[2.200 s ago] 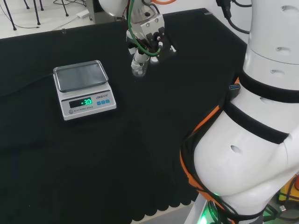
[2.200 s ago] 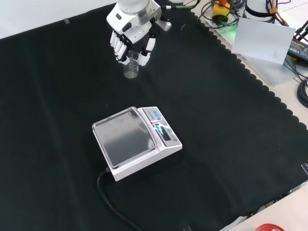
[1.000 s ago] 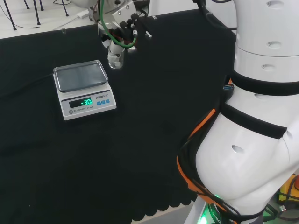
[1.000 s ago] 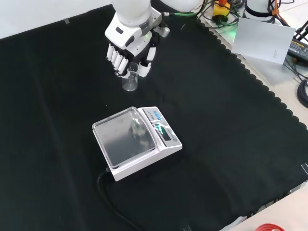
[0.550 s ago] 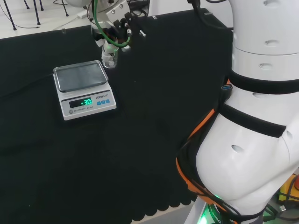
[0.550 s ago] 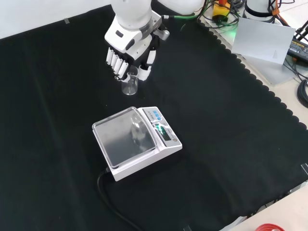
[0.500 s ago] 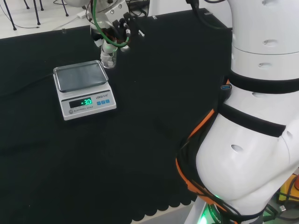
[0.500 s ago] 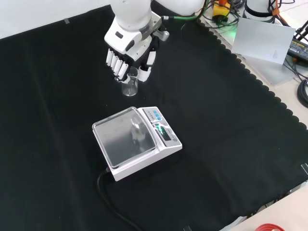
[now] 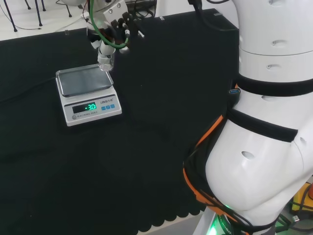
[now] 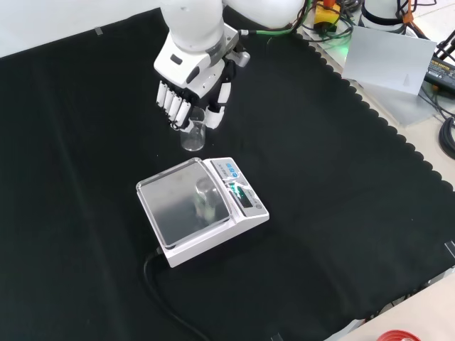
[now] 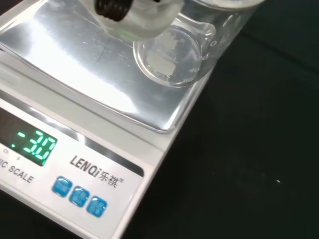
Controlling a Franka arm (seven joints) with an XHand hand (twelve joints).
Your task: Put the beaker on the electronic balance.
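gripping clear beaker point(image 10: 193, 132), hand point(image 10: 190, 85) fingers curled round it, above balance point(image 10: 201, 207) pan edge.

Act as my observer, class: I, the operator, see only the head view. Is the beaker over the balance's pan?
Observer: In the wrist view the beaker hangs over a corner of the pan.
Operator: Touching it?
Observer: The front view shows black cloth between them, so it seems raised.
Operator: How is it held?
Observer: The front view shows the hand with fingers curled round its rim.
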